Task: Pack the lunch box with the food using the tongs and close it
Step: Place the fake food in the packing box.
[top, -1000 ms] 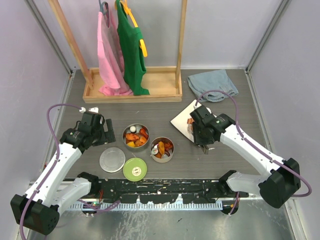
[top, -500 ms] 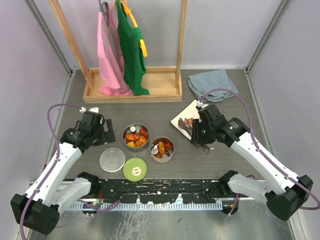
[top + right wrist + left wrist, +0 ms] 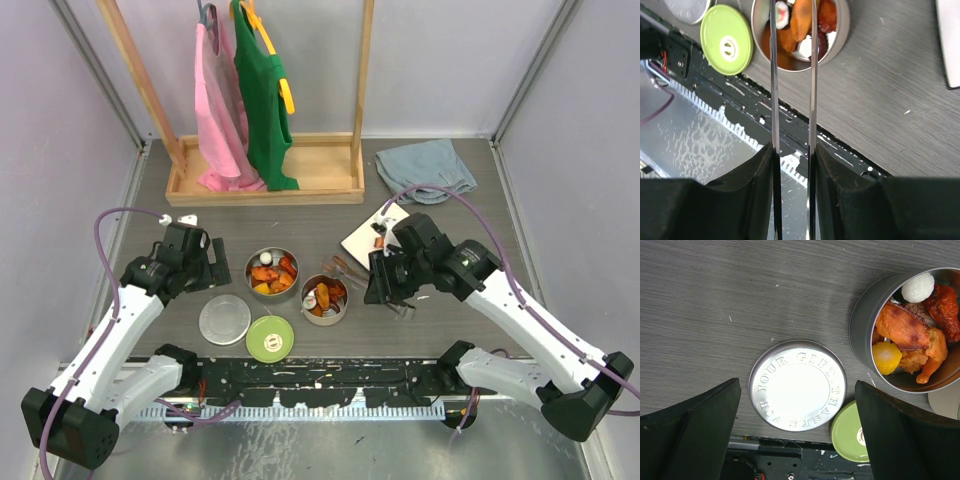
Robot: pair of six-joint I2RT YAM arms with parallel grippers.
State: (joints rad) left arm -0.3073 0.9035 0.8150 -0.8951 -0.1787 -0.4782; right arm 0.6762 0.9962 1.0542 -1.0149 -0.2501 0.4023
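Two round steel tins of the lunch box stand mid-table, the left tin [image 3: 272, 272] [image 3: 865, 325] and the right tin [image 3: 324, 299] [image 3: 840, 35], both holding orange, red and brown food [image 3: 912, 335] [image 3: 800, 20]. Their flat steel lid [image 3: 225, 319] [image 3: 797, 385] and lime-green lid [image 3: 271, 338] [image 3: 726, 40] lie on the table in front. My right gripper [image 3: 388, 283] [image 3: 792, 155] is shut on the tongs [image 3: 345, 268] [image 3: 773, 75]. The tongs' arms reach behind the right tin, and their tips run out of the wrist view. My left gripper [image 3: 205, 262] [image 3: 797, 390] hovers open above the steel lid.
A white plate [image 3: 362, 236] [image 3: 950, 45] with a few food bits lies behind my right arm. A wooden rack [image 3: 265, 185] with pink and green clothes and a grey-blue cloth [image 3: 425, 168] sit at the back. The table's front edge with its black rail [image 3: 330, 375] runs close to the lids.
My right arm has swung left from the plate toward the right tin, carrying the tongs and uncovering part of the plate. The left arm has stayed still.
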